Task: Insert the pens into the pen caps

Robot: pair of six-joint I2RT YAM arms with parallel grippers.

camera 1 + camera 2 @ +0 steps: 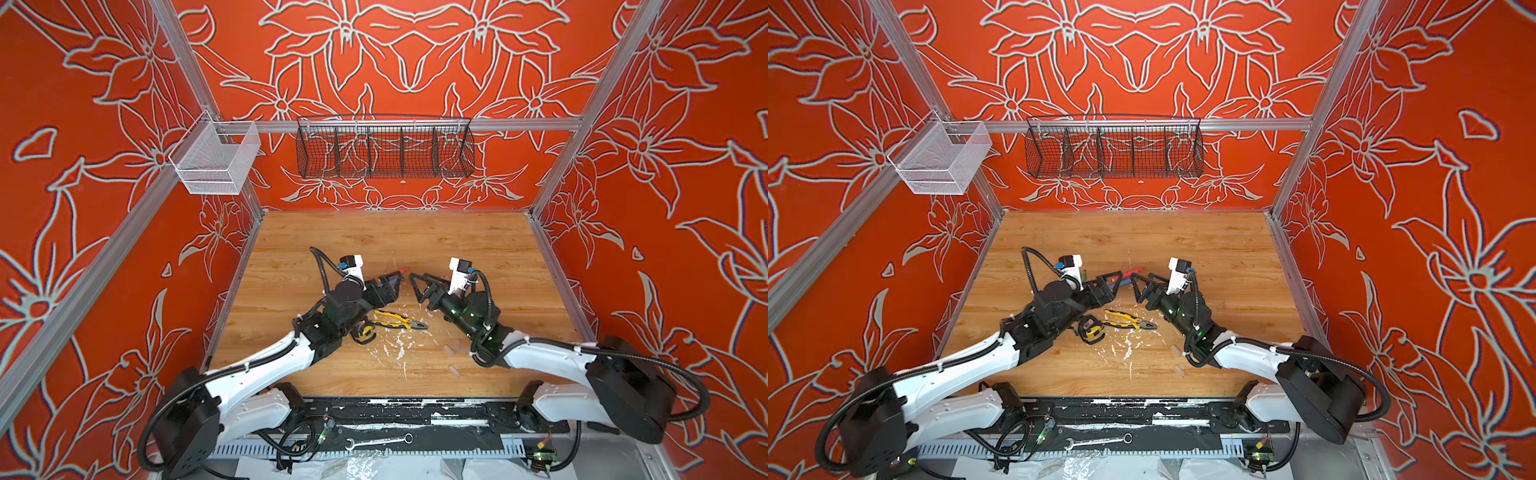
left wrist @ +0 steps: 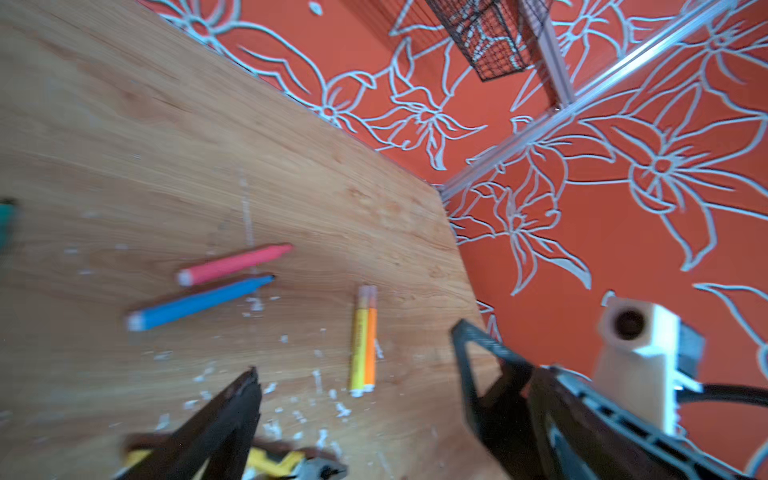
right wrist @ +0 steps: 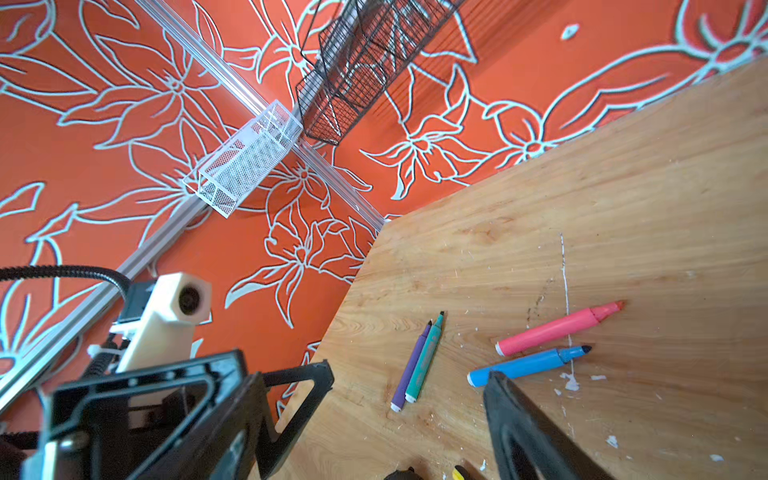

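Both arms hover mid-frame over the wooden surface (image 1: 374, 237) with nothing in hand. The left gripper (image 1: 398, 286) is spread wide, the right gripper (image 1: 415, 287) parted and empty. Just below lie the slim pink marker pen (image 3: 557, 328) and blue marker pen (image 3: 523, 365), tips bare. The purple pen (image 3: 409, 368) touches the green pen (image 3: 424, 361), and the yellow pen (image 2: 356, 345) touches the orange pen (image 2: 370, 345). Tiny clear plastic tube caps (image 1: 452, 349) sit lower right of centre. This looks like pick-up time. Next, grip a pen barrel, fetch a cap and line them up.
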